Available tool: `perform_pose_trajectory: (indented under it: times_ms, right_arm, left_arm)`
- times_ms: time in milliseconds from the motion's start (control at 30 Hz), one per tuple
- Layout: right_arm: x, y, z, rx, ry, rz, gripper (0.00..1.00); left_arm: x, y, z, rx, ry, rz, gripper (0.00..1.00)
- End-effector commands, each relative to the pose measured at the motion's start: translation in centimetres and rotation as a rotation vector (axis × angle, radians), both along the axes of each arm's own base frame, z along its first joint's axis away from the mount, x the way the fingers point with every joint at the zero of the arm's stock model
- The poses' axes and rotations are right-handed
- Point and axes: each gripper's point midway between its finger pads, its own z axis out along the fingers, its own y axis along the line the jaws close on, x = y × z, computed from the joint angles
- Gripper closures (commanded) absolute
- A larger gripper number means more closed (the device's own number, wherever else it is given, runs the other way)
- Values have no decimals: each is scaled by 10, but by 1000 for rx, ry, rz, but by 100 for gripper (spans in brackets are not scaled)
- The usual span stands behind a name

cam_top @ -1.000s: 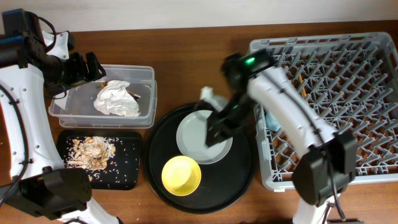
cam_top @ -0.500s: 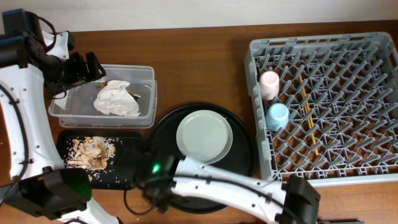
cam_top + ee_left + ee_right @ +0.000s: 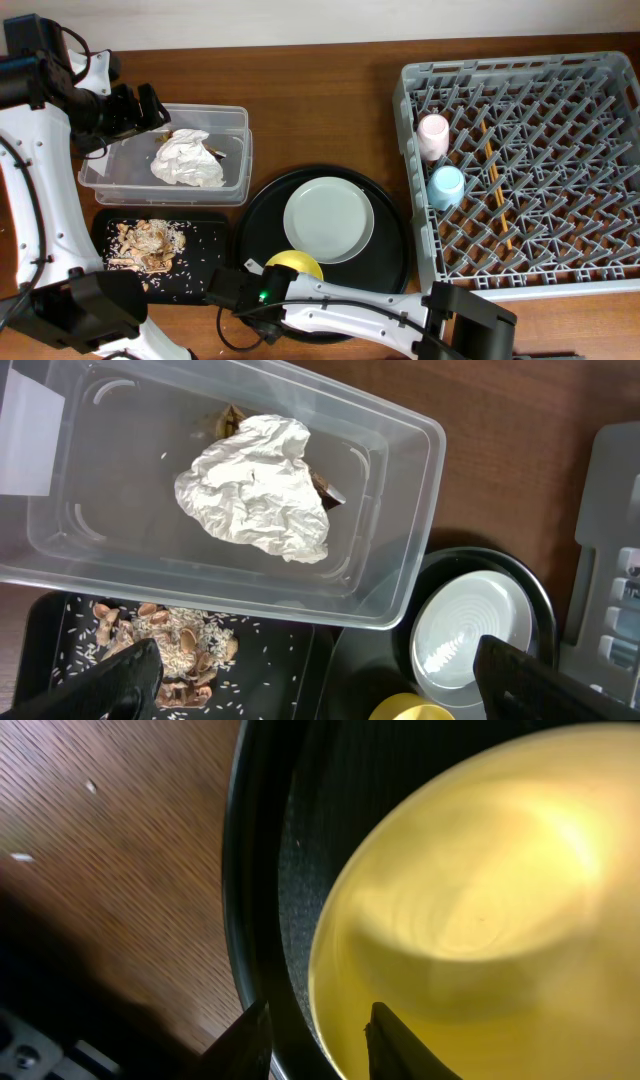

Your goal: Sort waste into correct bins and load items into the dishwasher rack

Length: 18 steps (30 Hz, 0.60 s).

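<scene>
- The bowl [image 3: 480, 900] is sitting on the round tray [image 3: 255, 870], close against the tray's rim. It is just beside the plate [image 3: 328, 219] and well apart from the rack [image 3: 520, 62].
- The right gripper [image 3: 318, 1020] is straddling the bowl's rim, one finger outside by the tray's lip and one over the inside. The jaws are standing part-way apart, and I cannot tell whether they are pinching yet.
- The bowl is looking light, stiff and glossy — probably slippery. The rim is the only hold on offer, so a deep bite over the wall is looking safer than a tip pinch.
- The left gripper [image 3: 340, 680] is hanging wide open and empty over the tub [image 3: 400, 560].
</scene>
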Motion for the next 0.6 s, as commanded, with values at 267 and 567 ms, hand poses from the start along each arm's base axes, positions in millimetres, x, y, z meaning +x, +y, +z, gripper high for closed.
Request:
perform_pose_trajectory:
  times_ms: [267, 567]
  right_arm:
    - [-1, 0, -5, -1, 16, -11, 93]
    - [46, -3, 80, 96, -43, -21, 96]
  left_arm:
    - [-1, 1, 2, 3, -3, 8, 1]
    - [0, 1, 2, 2, -4, 8, 1]
